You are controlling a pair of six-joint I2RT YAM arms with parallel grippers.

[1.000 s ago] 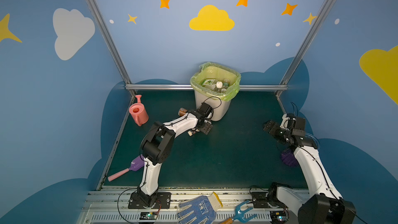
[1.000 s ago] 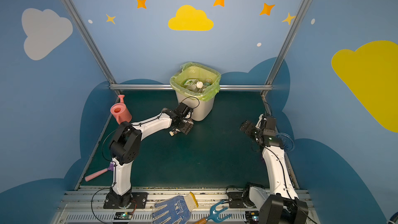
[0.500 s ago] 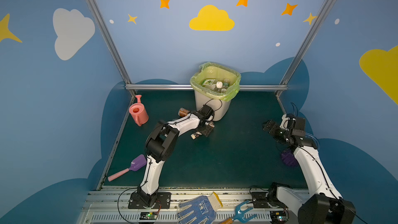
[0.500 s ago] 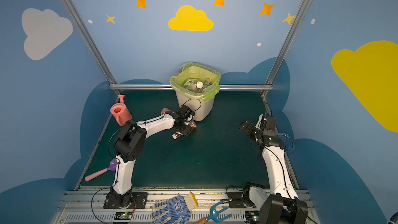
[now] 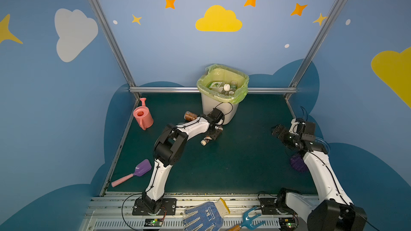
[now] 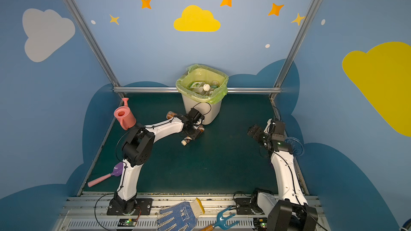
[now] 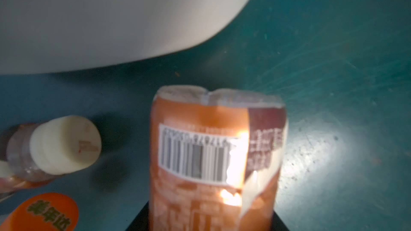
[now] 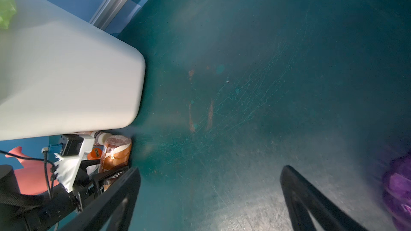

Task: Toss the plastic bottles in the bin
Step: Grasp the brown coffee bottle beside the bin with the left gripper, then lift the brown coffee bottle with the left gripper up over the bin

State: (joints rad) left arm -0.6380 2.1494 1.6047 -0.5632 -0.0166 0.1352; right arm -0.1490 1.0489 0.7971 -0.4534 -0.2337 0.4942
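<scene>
Left wrist view: left pincer (image 7: 211,223) is clamped on a brown bottle (image 7: 213,152), with bin (image 7: 111,18) just past its tips. Best to squeeze firm, lift high over the rim, then let go; right pincer (image 8: 210,172) is wide apart, holding nothing

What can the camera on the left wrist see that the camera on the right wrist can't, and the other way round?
Only the left wrist view shows the barcode on the orange-labelled bottle. Only the right wrist view shows the pink watering can, the green bag, a blurry purple thing and the open right gripper. Both show the bin, that bottle, a white cap and an orange cap.
</scene>
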